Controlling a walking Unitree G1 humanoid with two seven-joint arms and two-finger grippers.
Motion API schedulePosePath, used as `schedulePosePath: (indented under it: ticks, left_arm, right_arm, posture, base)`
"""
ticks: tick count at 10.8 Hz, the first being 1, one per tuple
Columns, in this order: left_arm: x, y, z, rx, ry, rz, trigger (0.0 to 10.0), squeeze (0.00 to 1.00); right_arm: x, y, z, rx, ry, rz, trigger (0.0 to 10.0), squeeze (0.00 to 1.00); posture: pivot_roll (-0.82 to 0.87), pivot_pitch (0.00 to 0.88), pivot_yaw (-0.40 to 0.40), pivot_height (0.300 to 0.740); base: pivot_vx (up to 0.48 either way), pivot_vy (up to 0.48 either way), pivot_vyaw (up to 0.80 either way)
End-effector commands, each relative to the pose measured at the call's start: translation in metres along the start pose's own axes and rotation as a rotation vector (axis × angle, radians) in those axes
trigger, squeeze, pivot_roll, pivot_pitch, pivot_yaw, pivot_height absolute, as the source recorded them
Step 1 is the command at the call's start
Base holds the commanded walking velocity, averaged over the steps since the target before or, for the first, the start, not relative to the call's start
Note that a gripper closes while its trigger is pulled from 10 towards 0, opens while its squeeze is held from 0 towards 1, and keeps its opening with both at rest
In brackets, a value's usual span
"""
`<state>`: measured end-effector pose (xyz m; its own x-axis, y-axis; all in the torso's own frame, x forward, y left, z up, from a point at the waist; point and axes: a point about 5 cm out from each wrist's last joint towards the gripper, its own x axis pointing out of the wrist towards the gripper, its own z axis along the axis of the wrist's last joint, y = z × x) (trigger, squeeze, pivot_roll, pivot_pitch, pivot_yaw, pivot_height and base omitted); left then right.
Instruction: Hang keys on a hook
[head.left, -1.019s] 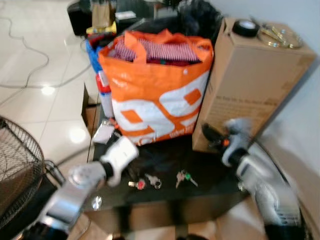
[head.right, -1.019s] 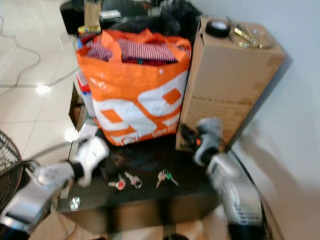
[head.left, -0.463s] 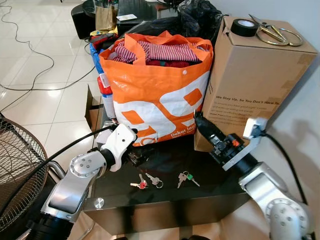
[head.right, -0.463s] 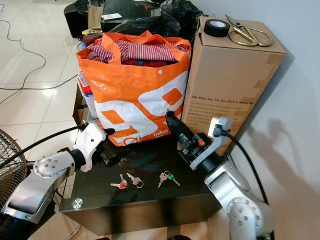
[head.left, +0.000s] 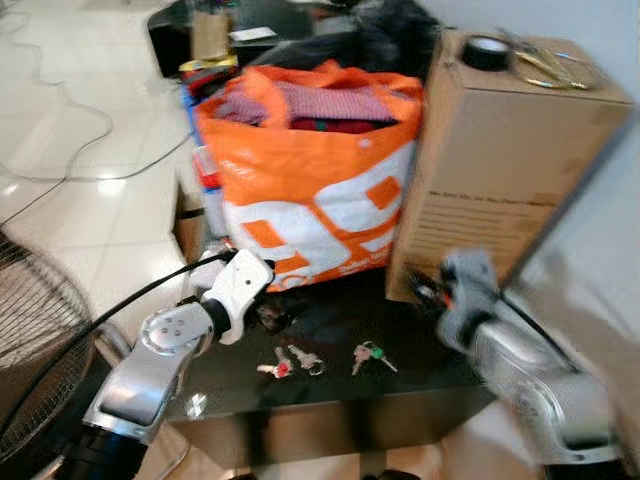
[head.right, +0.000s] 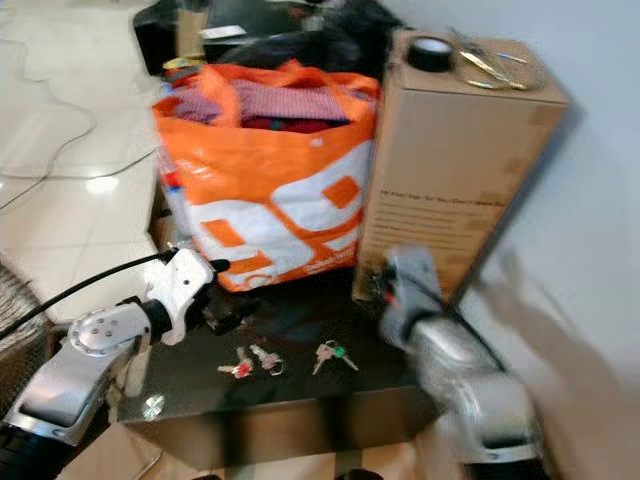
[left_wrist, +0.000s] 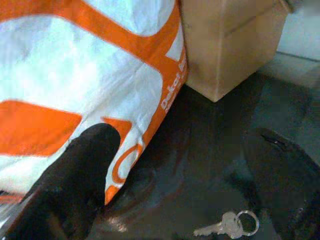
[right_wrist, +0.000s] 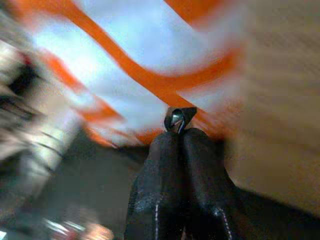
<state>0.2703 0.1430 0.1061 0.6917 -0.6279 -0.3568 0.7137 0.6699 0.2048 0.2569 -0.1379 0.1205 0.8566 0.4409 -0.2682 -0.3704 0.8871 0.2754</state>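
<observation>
Keys lie on the dark table, both grippers near, neither holding them.

Three key bunches (head.left: 318, 358) rest on the glossy black table (head.left: 420, 385), in front of the orange-and-white bag (head.left: 315, 190) and the cardboard box (head.left: 505, 170). The left gripper (head.left: 272, 316) hovers low by the bag's base, fingers spread, one key (left_wrist: 227, 225) just beyond them. The right gripper (right_wrist: 181, 135) sits blurred by the box's front corner, fingers pressed together, a small dark piece at their tips that can't be made out.
</observation>
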Motion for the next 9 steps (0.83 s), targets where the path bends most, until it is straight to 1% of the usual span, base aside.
schedulePosePath:
  ticks: [1, 2, 3, 4, 5, 6, 7, 8, 9]
  left_arm:
    - [-0.002, 0.002, -0.001, -0.004, 0.015, 0.014, 10.0, 0.0]
    - [-0.002, 0.002, 0.0, -0.01, 0.011, 0.03, 10.0, 0.0]
    - [-0.001, 0.002, 0.001, 0.001, -0.008, 0.052, 10.0, 0.0]
    - [-0.001, 0.002, 0.003, 0.01, -0.024, 0.053, 10.0, 0.0]
    - [0.0, 0.002, 0.004, 0.031, -0.032, 0.046, 10.0, 0.0]
    - [0.0, 0.001, 0.006, 0.047, -0.035, 0.046, 10.0, 0.0]
    - [0.0, 0.002, 0.006, 0.046, -0.038, 0.048, 10.0, 0.0]
    - [0.0, 0.001, 0.006, 0.045, -0.04, 0.05, 10.0, 0.0]
    - [-0.001, 0.002, 0.004, 0.037, -0.038, 0.058, 10.0, 0.0]
  right_arm:
    - [-0.005, -0.001, 0.009, 0.077, -0.072, 0.027, 0.0, 0.0]
    - [-0.007, 0.002, 0.01, 0.238, -0.152, 0.075, 0.0, 0.0]
    - [-0.012, 0.004, 0.012, 0.415, -0.238, 0.152, 0.0, 0.0]
    - [-0.02, 0.004, 0.017, 0.535, -0.326, 0.228, 0.0, 0.0]
    - [-0.033, 0.005, 0.028, 0.617, -0.444, 0.332, 0.0, 0.0]
    - [-0.04, 0.006, 0.029, 0.616, -0.455, 0.388, 0.0, 0.0]
    - [-0.043, 0.008, 0.031, 0.612, -0.462, 0.405, 0.0, 0.0]
    - [-0.044, 0.007, 0.033, 0.61, -0.464, 0.405, 0.0, 0.0]
    - [-0.044, 0.005, 0.035, 0.589, -0.455, 0.384, 0.0, 0.0]
  posture:
    - [-0.07, 0.0, 0.021, 0.74]
    - [-0.07, 0.0, 0.02, 0.74]
    - [-0.08, 0.0, 0.026, 0.74]
    - [-0.08, 0.0, 0.027, 0.74]
    - [-0.08, 0.0, 0.028, 0.74]
    - [-0.08, 0.0, 0.027, 0.74]
    - [-0.09, 0.0, 0.025, 0.74]
    - [-0.09, 0.0, 0.024, 0.74]
    - [-0.09, 0.0, 0.02, 0.74]
  base:
    - [0.0, 0.0, 0.0]
    - [0.0, 0.0, 0.0]
    - [0.0, 0.0, 0.0]
    - [0.0, 0.0, 0.0]
    - [0.0, 0.0, 0.0]
    - [0.0, 0.0, 0.0]
    - [0.0, 0.0, 0.0]
    - [0.0, 0.0, 0.0]
    - [0.0, 0.0, 0.0]
